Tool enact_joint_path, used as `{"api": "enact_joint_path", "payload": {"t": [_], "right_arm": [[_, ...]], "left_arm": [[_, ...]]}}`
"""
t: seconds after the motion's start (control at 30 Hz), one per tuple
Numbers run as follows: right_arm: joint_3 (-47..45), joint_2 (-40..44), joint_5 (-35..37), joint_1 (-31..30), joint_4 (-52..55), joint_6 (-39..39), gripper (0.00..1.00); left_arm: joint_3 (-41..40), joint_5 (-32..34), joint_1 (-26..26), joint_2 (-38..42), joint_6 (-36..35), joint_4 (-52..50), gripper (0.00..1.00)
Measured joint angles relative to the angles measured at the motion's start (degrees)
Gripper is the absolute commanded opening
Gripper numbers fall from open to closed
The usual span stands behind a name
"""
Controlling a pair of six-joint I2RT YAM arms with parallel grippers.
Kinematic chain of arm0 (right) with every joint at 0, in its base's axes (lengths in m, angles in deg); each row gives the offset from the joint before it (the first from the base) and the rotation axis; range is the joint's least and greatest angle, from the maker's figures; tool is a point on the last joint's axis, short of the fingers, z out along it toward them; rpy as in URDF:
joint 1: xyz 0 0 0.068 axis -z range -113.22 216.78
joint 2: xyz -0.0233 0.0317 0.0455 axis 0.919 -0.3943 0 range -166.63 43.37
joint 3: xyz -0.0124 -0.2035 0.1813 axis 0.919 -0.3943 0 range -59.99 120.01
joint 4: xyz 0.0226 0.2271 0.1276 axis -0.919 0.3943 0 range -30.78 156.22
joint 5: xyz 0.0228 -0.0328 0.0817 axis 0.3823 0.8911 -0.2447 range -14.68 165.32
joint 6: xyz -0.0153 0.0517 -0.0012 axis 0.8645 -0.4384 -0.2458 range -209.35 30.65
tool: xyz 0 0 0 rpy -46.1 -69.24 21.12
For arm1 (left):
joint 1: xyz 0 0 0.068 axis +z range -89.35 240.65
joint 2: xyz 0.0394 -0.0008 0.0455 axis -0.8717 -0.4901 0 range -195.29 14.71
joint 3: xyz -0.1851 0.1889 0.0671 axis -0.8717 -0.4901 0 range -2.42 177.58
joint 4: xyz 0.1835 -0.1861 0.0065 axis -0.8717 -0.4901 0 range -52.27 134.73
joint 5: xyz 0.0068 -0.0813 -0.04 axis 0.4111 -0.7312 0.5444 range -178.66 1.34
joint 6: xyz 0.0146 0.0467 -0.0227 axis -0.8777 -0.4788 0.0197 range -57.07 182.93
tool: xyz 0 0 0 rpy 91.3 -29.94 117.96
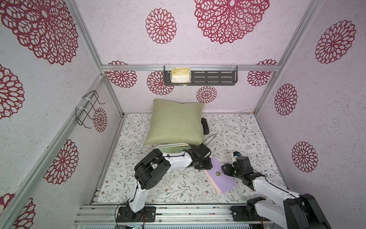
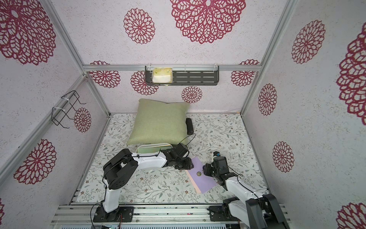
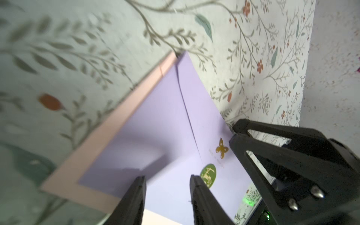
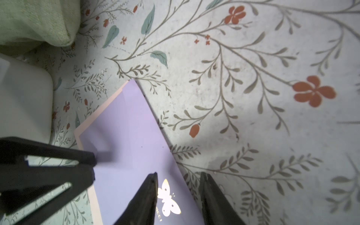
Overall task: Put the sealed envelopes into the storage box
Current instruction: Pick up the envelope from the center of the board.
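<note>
Left claw (image 3: 167, 178) hangs with its fingers spread over one end of the lilac paper envelope (image 1: 223, 181), holding nothing. The right claw (image 4: 178, 174) is spread too. It straddles that envelope's long edge beside a gold butterfly print (image 4: 168, 196), one finger above the paper and one above the worktop. Whether any pad touches the paper I cannot tell.

The lilac envelope, closed by a round green-and-gold sticker seal (image 3: 208, 175), lies skewed on a pale pink paper envelope (image 3: 91, 146) whose border shows along two sides. Both rest on the floral-printed worktop (image 1: 168, 184), near the shallow white plastic storage box (image 4: 27, 97) but outside it.

The step in hand looks like picking up the top envelope. The next move calls for working a finger under its thin edge and pinching the lilac sheet alone, so the pink one is not dragged along. The envelope then has to be carried to the box.

In both top views the white left forearm (image 1: 176, 159) crosses the box and hides much of its opening, so it would have to clear away first. Green and yellow edges show inside. A sage-green fabric cushion (image 1: 175, 123) sits just behind the box, seemingly against its far rim, with a small black cylinder (image 1: 205, 125) beside it. A dark slotted metal wall shelf (image 1: 213, 78) hangs well apart.
</note>
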Motion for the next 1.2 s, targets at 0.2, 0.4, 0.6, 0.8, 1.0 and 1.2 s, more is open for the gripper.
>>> {"api": "enact_joint_path", "payload": {"t": [0.2, 0.4, 0.6, 0.8, 1.0, 1.2], "right_arm": [[0.0, -0.8, -1.4, 0.0, -1.3, -0.6, 0.45], [0.1, -1.2, -1.6, 0.0, -2.0, -1.0, 0.46], [0.1, -2.1, -1.6, 0.0, -3.5, -1.1, 0.48], [0.1, -2.2, -1.8, 0.0, -3.7, -1.2, 0.49], [0.1, -2.3, -2.9, 0.0, -3.8, -1.4, 0.49], [0.5, -3.8, -5.7, 0.0, -4.7, -1.4, 0.49]], "left_arm": [[4.3, -1.5, 4.7, -2.1, -3.1, -2.8, 0.49], [7.8, -1.5, 5.7, -1.9, -6.1, -5.7, 0.53], [8.4, 0.1, 3.5, 1.6, -7.2, -8.6, 0.53], [2.9, 3.9, -1.0, 8.7, -5.2, -9.7, 0.52], [-2.2, 2.8, -3.8, 5.4, -1.1, -6.7, 0.42], [-1.7, 2.6, -4.1, 2.1, 0.7, -3.7, 0.39]]}}
